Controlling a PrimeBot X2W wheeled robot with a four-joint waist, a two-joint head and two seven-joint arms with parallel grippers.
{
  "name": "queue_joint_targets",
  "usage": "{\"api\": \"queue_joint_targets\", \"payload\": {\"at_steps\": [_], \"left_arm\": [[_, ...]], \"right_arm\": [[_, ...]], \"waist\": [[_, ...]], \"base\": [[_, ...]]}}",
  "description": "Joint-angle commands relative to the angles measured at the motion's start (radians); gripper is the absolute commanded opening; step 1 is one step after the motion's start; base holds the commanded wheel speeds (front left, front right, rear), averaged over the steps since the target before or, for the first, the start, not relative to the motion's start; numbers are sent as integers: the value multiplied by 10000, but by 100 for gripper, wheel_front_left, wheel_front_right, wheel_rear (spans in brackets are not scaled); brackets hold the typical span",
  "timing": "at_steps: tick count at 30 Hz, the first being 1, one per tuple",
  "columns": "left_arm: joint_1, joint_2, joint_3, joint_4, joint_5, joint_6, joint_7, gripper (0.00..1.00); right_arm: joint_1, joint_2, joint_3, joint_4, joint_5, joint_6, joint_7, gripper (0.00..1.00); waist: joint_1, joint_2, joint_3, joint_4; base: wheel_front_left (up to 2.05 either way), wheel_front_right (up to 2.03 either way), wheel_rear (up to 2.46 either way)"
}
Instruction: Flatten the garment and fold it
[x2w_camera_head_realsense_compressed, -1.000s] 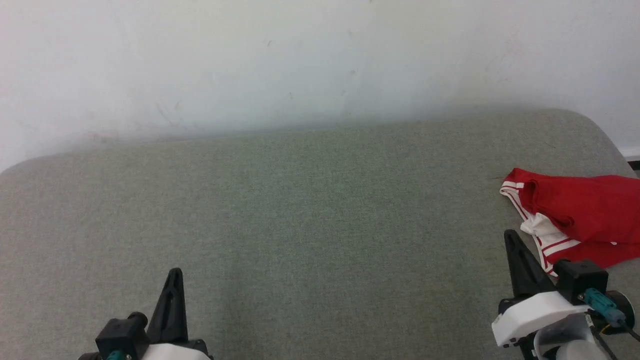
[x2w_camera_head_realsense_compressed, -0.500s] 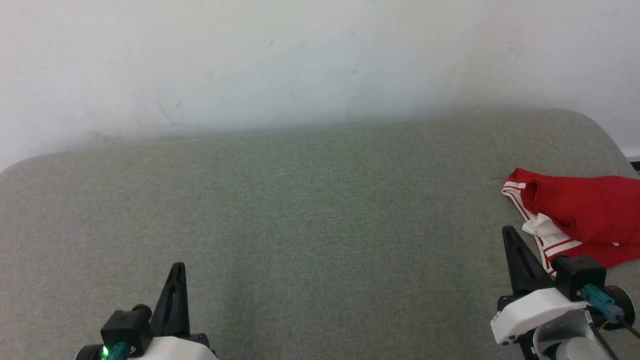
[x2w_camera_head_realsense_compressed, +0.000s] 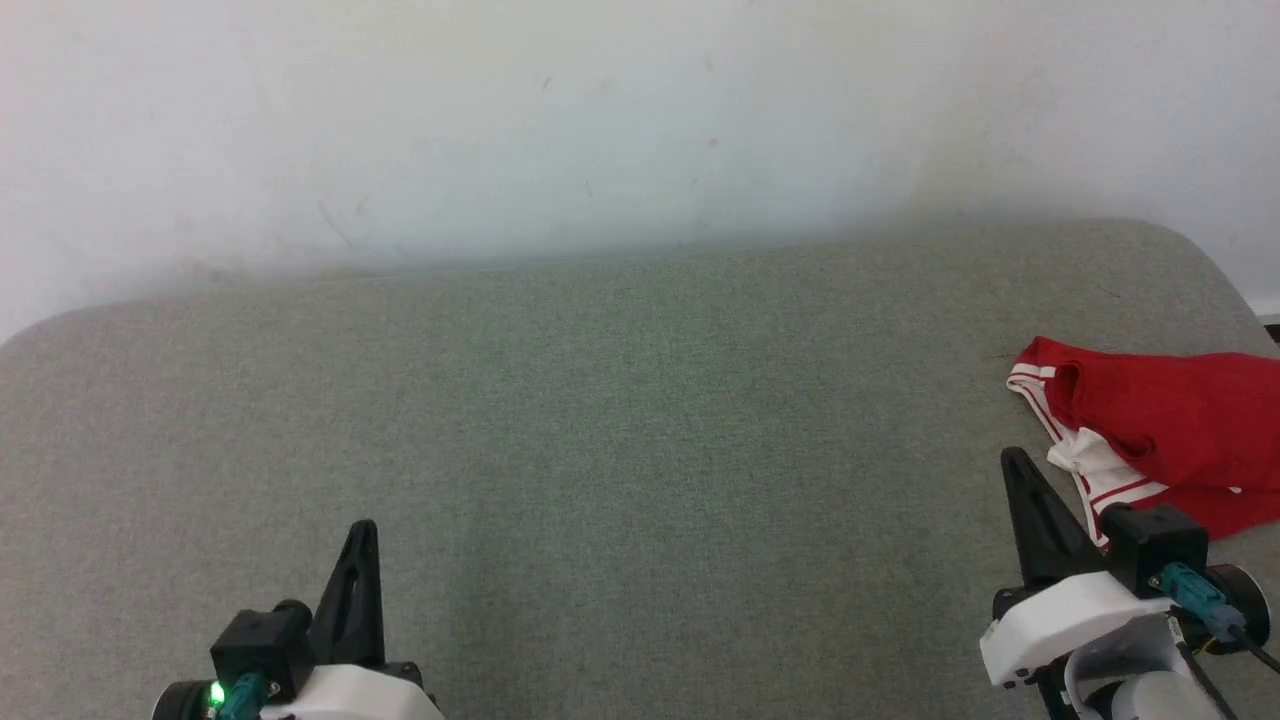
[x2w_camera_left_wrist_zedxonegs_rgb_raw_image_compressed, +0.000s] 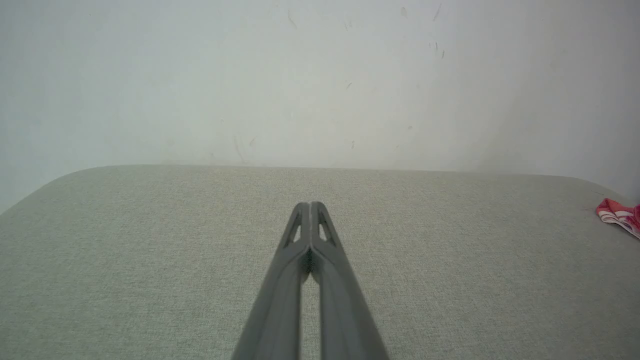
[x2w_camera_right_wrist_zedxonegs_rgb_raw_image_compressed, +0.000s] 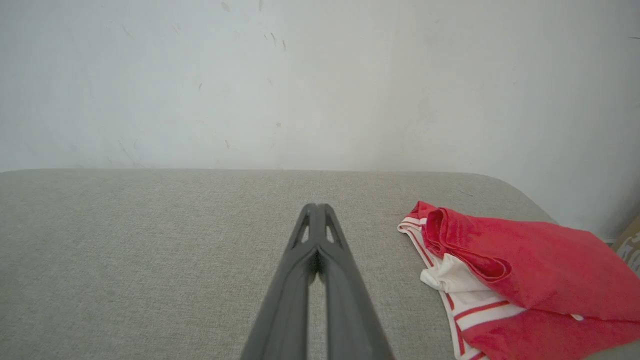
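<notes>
Head view: your garment (x2w_camera_head_realsense_compressed: 1170, 420) lies bunched at the far right of the grey fabric surface (x2w_camera_head_realsense_compressed: 600, 400), with nothing flattened or folded yet. The left gripper (x2w_camera_head_realsense_compressed: 358, 540) and right gripper (x2w_camera_head_realsense_compressed: 1015, 470) hover near you, fingers clenched and empty. Left wrist view: a striped corner of the garment at the right edge. Right wrist view: you get its crumpled red folds and white sleeve.

**A count of what is there**

One shirt (x2w_camera_head_realsense_compressed: 1160, 420) lies on one padded grey-green surface (x2w_camera_head_realsense_compressed: 640, 420), before one pale wall (x2w_camera_head_realsense_compressed: 600, 120). The left gripper (x2w_camera_head_realsense_compressed: 362, 526) and the right gripper (x2w_camera_head_realsense_compressed: 1012, 456) make two, each with two dark fingers (x2w_camera_left_wrist_zedxonegs_rgb_raw_image_compressed: 282, 300), four in all. One green light (x2w_camera_head_realsense_compressed: 215, 692) glows.
</notes>
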Motion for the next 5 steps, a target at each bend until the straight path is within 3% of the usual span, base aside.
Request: {"api": "queue_joint_targets", "payload": {"at_steps": [1,5], "left_arm": [[-214,-49,30,-51,152,-27,60,0],[-259,-65,35,-66,224,-35,141,0]], "right_arm": [[85,15,18,-94,-72,-8,63,0],[97,16,34,-179,-103,-9,134,0]], "waist": [[0,-1,2,5],[0,-1,6,18]], "base": [[0,0,0],[0,0,0]]}}
